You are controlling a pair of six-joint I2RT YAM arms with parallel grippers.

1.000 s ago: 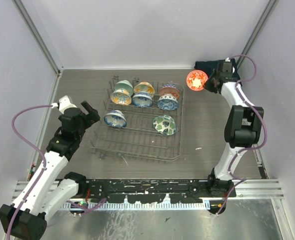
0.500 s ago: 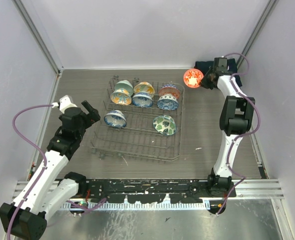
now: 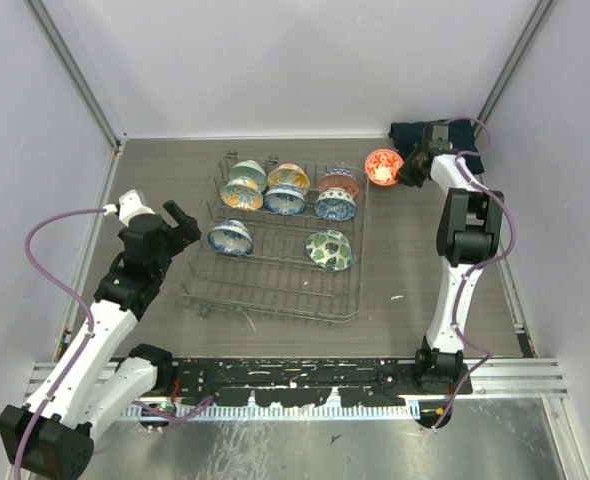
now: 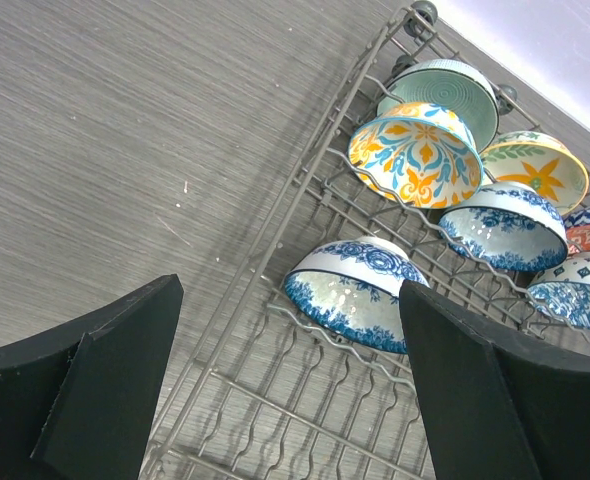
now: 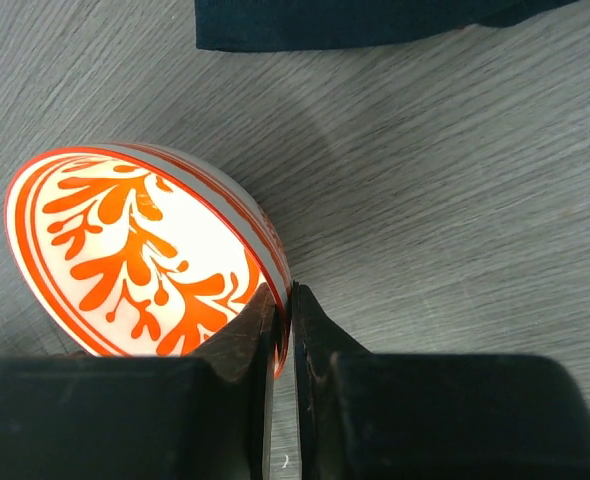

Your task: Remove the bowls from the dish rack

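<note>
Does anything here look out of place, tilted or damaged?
Nothing looks damaged or spilled. Only the orange bowl is unusual: it is steeply tilted near the dark cloth, outside the dish rack, because the right gripper pinches its rim.

Dark cloth (image 3: 407,130) lies at the table's (image 3: 155,170) far-right corner.
</note>
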